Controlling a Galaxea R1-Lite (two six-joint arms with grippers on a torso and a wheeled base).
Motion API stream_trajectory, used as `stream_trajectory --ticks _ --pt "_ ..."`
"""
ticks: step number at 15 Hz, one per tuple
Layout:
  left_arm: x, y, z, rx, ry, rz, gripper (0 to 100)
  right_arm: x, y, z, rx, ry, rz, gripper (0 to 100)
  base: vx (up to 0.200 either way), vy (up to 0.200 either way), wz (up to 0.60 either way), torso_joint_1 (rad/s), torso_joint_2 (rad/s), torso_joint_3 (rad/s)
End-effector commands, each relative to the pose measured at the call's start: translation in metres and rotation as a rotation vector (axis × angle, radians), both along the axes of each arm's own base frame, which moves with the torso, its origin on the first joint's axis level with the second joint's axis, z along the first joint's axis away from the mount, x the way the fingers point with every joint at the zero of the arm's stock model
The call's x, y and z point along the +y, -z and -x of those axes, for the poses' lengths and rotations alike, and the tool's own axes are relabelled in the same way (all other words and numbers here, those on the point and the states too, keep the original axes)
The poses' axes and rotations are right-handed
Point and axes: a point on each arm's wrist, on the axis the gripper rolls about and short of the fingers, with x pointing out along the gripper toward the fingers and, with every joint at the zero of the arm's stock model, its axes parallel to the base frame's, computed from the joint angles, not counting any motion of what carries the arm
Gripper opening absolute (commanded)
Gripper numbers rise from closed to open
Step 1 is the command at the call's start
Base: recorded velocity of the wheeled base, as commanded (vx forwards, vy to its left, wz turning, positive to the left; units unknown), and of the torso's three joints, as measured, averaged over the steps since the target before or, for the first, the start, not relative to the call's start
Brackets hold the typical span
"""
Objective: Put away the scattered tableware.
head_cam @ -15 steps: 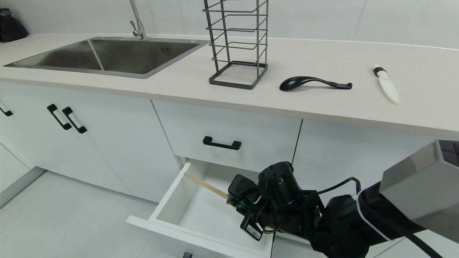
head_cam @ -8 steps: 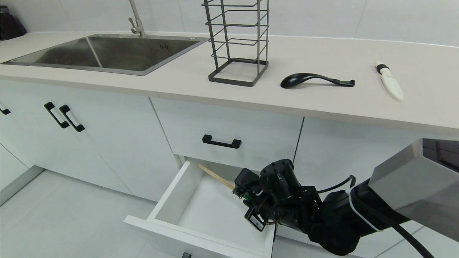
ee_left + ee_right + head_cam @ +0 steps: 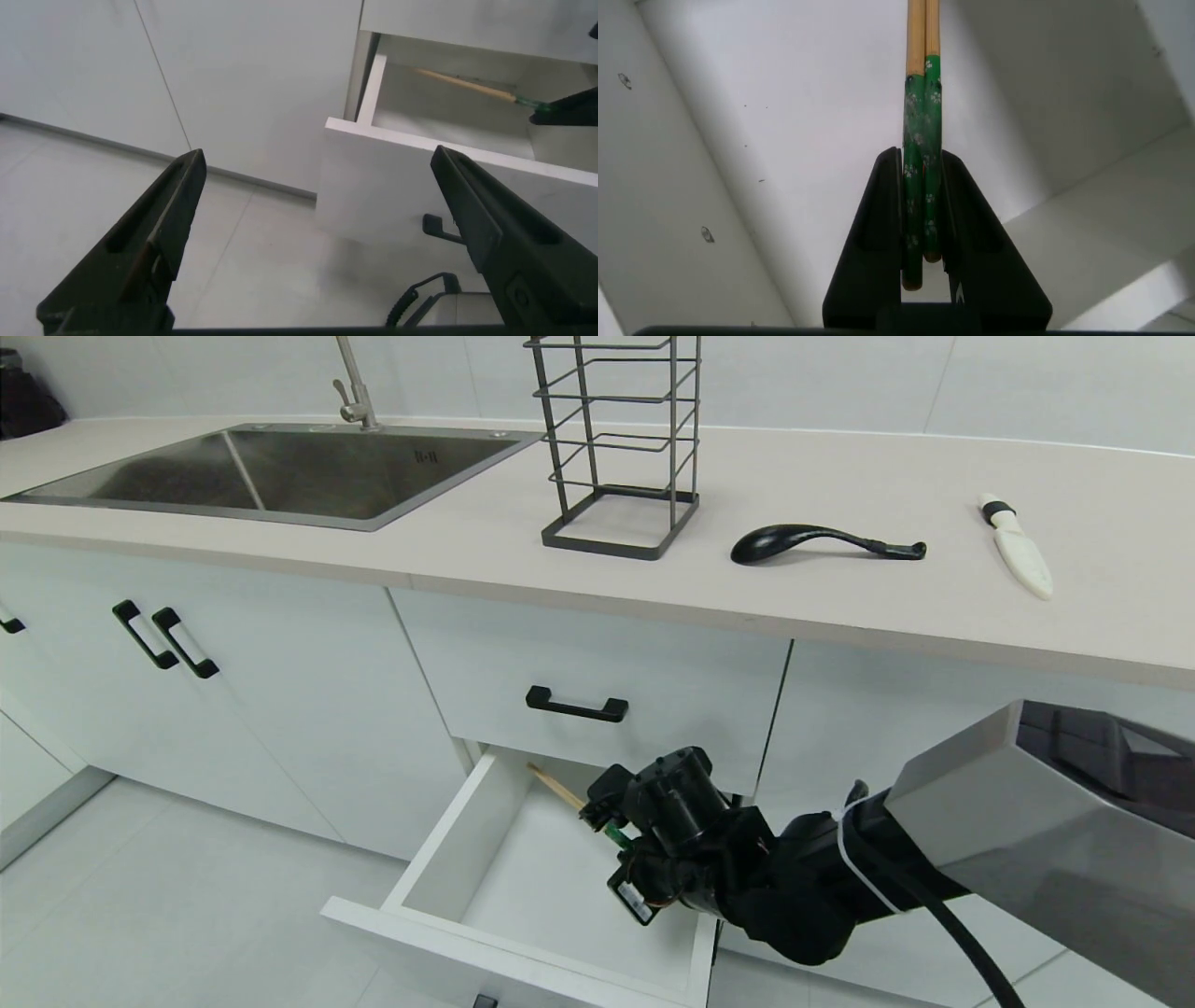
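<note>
Chopsticks clamped in right end effector, over the open drawer at lower centre of head frame. Long axis runs from the grip up-left toward the drawer's back-left corner; can't tell if tips touch down. Left end effector spread wide, holding nothing, outside the drawer front. Release looks like the right arm's job. Spoon lies on table, upper right.

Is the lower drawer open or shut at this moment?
Open: the lower drawer is pulled out, and the right pincer holds chopsticks over its inside.
</note>
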Motion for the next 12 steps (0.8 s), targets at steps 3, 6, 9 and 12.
stream_trajectory --ticks 3,6,9,12 --pt "0.000 0.000 0.000 0.000 -0.001 0.001 100 0.015 0.011 -0.010 0.002 0.008 -0.004 0 0.000 0.000 0.00 0.000 0.00 0.000" --pt "0.000 0.000 0.000 0.001 -0.001 0.000 100 0.021 0.027 -0.015 0.013 0.017 0.021 0 0.000 0.000 0.00 0.000 0.00 0.000" --pt "0.000 0.000 0.000 0.000 -0.001 0.000 100 0.022 0.033 -0.020 0.014 0.022 0.025 0 0.000 0.000 0.00 0.000 0.00 0.000" --pt "0.000 0.000 0.000 0.000 -0.001 0.001 100 0.030 0.044 -0.032 0.002 0.040 0.023 0 0.000 0.000 0.00 0.000 0.00 0.000"
